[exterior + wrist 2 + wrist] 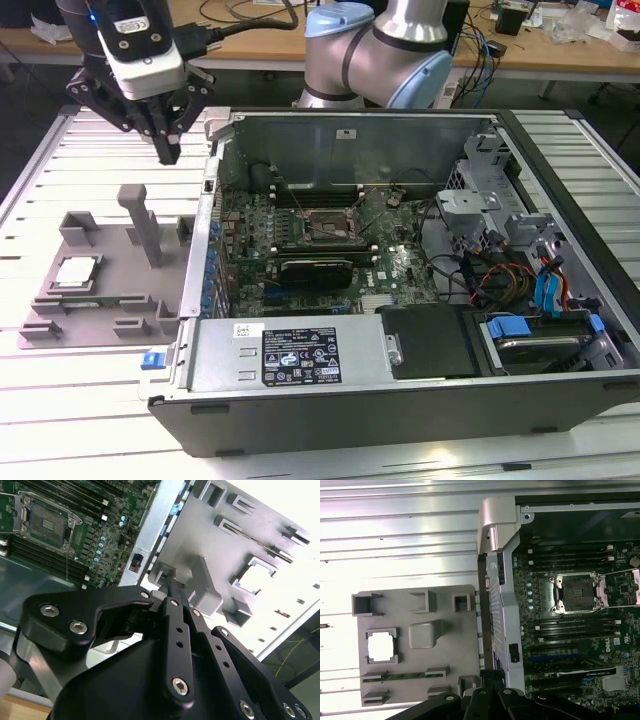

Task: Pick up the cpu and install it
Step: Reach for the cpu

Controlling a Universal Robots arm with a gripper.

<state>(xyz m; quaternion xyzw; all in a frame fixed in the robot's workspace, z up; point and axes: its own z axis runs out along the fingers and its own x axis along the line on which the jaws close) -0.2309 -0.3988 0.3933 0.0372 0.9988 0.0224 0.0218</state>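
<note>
Open black-and-grey computer case [400,400] sits closest in the exterior view, one unit on the slatted white desk [80,420]. One cpu [78,272], a square silvery chip, lies flat, top up, in a pocket of the single grey plastic fixture tray [115,280], on the exterior view's left of the case. It's square, so no long axis; edges run parallel to the tray. Black tool [168,152] hangs over the tray's far side, well apart from the cpu, pressed together, empty.

Second wrist view: cpu [252,578] lies beyond the tool tips, untouched.

First wrist view: cpu [381,646] in its pocket; one motherboard socket [577,594], open.
</note>
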